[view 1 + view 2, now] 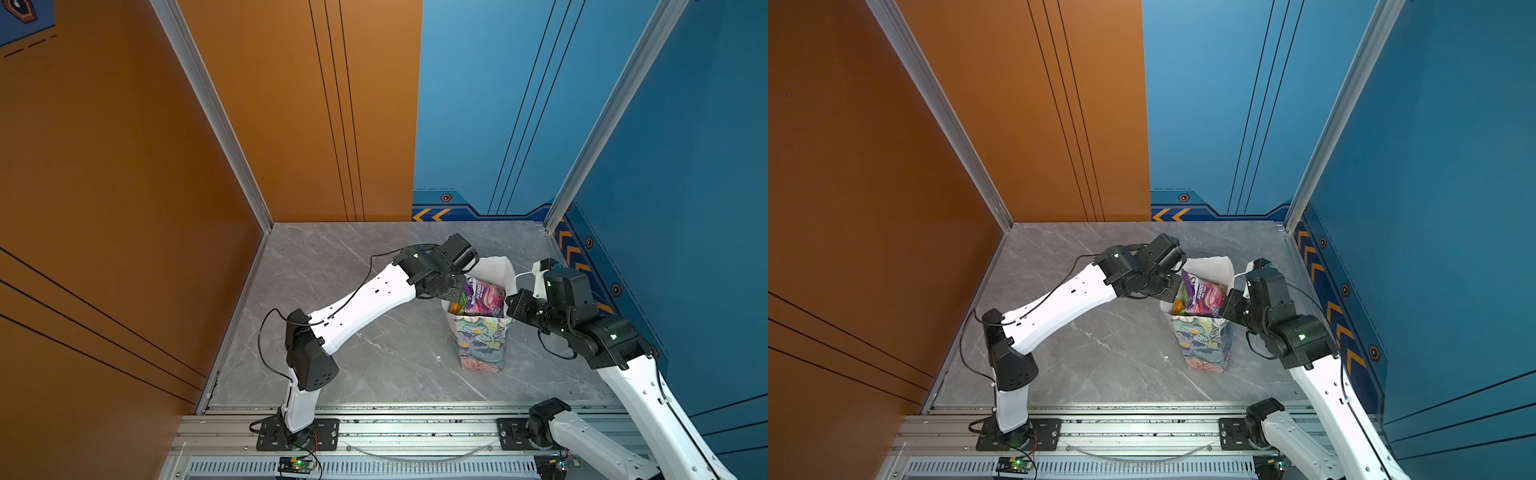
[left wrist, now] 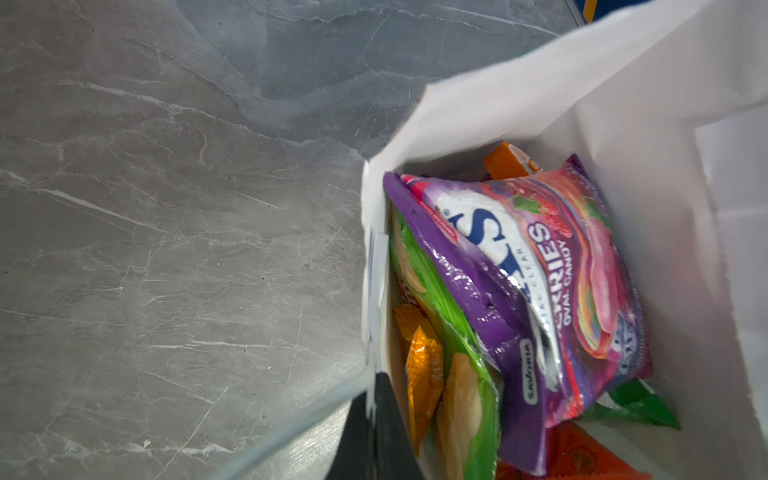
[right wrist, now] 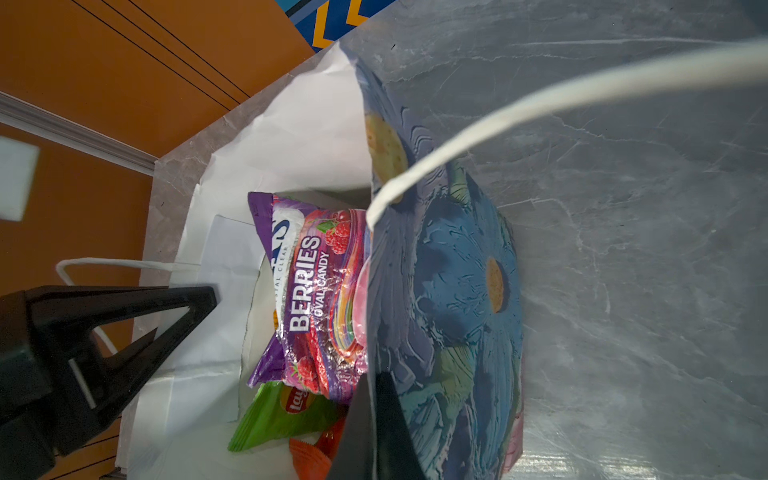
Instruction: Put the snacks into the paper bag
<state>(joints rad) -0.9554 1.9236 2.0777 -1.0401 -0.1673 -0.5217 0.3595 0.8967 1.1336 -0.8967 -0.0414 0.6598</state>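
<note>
Blue-green floral paper bag (image 1: 482, 345); purple berries packet (image 1: 484, 299)

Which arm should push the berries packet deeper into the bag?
Probably right: the right gripper pinches the paper bag beside the berries packet; the left gripper grips its opposite wall, past the green crisps bag.

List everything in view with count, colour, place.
paper bag: one, floral outside, white inside, upright on table.
cord handles: two, white, bag's rim.
candy packet: one, purple, topmost in bag.
crisps bag: one, green, partly under the candy packet.
small packets: at least three, orange or red, deeper, partly hidden.
table: one, grey marble, under everything.
walls: orange left, blue right.
arms: two, white and black, flanking the bag.
left tool: one, black, shut on bag's rim.
right tool: one, black, shut on opposite rim.
</note>
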